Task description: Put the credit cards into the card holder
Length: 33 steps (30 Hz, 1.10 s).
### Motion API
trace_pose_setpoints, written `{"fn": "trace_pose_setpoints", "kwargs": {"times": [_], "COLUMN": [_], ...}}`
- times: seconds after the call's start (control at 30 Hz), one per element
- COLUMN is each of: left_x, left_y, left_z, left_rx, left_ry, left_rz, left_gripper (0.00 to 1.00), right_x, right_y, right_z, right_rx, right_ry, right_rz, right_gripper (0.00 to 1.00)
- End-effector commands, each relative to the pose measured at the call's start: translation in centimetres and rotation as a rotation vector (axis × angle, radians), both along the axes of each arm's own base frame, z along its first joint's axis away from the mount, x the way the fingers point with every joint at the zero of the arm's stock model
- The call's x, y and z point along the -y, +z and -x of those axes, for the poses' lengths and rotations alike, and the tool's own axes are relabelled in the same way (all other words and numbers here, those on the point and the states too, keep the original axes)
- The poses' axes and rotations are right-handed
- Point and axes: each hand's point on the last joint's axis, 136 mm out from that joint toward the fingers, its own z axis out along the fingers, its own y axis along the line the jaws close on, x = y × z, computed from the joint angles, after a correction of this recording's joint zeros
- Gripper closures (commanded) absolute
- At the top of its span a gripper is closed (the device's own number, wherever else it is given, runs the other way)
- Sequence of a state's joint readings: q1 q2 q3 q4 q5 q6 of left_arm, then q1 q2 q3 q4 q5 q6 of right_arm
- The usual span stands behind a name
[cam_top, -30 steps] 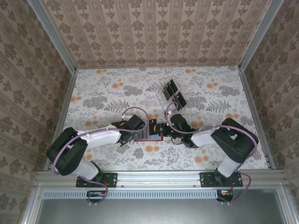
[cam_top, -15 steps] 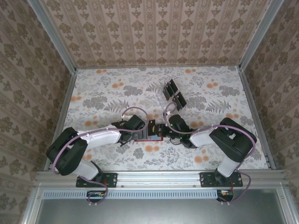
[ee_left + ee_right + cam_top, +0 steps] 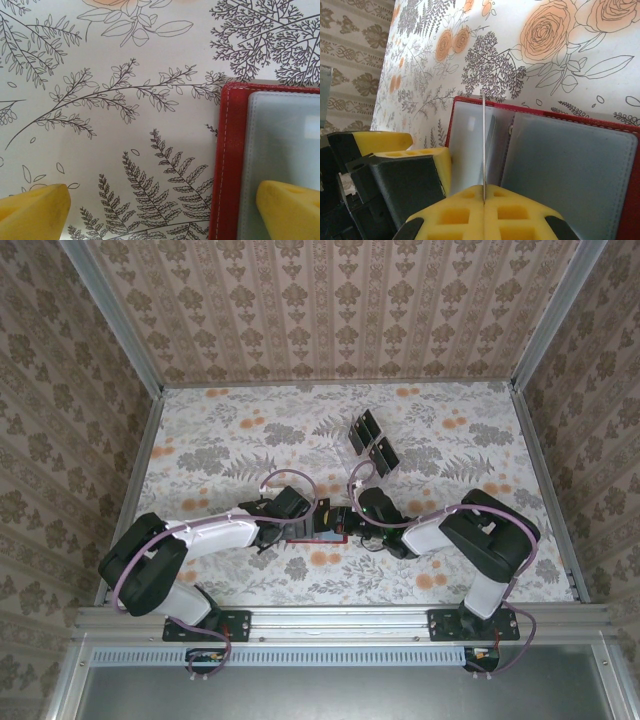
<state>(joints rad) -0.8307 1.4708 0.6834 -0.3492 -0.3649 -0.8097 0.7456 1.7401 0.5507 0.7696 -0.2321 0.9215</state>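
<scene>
1. Note the right pincer (image 3: 483, 200) closed tight on one black card (image 3: 483, 145), seen edge-on as a thin line rising from between the yellow pads.
2. Find the wallet (image 3: 565, 165) lying open and flat on the table (image 3: 220, 440) between the two arms, its grey inner pockets facing up. The held card's free edge looks to stand at the fold, beside the small metal snap.
3. Note the left pincer (image 3: 160, 210) spread as wide as it goes and gripping nothing. One fingertip (image 3: 292, 210) sits over the wallet's grey pocket and the other hangs over bare cloth. Cannot tell whether that fingertip actually presses the leather.
4. Judge the step as feeding this card into a pocket, with the card not yet seated.
5. Square the card's leading edge to the pocket mouth first, since a skewed corner would likely catch on the stitching.
6. Lower the card's angle toward the wallet face so it slides under the pocket lip and does not stab down into the fold.
7. Push slowly along the pocket's length, and stop and back off a little if the wallet starts to creep across the cloth.
8. Use the left fingertip as a hold-down on the near flap, and press there before pushing.
9. Release only once most of the card is inside, then draw straight back so the pads do not drag it out.
10. Go after that for the spare cards (image 3: 371, 443) lying together farther back on the table, well apart from the wallet.
</scene>
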Motion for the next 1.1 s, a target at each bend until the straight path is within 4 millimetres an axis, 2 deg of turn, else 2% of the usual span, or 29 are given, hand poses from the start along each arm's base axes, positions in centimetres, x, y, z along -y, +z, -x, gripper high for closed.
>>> {"fn": "trace_pose_setpoints", "kwargs": {"times": [0.0,0.27,0.43,0.87,1.07], "left_x": [-1.7,-1.7,-1.6,-1.5,-1.5], "left_y": [-1.3,-1.3,-1.4,-1.6,-1.7], "left_z": [1.7,1.7,1.8,1.9,1.9], "left_rx": [-0.063,-0.061,-0.063,-0.070,-0.070], "left_ry": [0.003,0.005,0.001,-0.006,-0.008], "left_rz": [-0.063,-0.058,-0.055,-0.051,-0.049], "left_gripper": [0.00,0.00,0.00,0.00,0.00], "right_x": [-0.3,0.7,0.6,-0.2,0.3], "right_y": [0.4,2.0,2.5,0.8,-0.1], "right_z": [-0.5,-0.5,-0.8,-0.6,-0.3], "right_rx": [0.016,0.039,0.045,0.014,0.007], "right_ry": [-0.029,-0.074,-0.085,-0.114,-0.131], "right_rz": [-0.034,-0.037,-0.049,-0.069,-0.052], "right_gripper": [1.00,1.00,1.00,1.00,1.00]}}
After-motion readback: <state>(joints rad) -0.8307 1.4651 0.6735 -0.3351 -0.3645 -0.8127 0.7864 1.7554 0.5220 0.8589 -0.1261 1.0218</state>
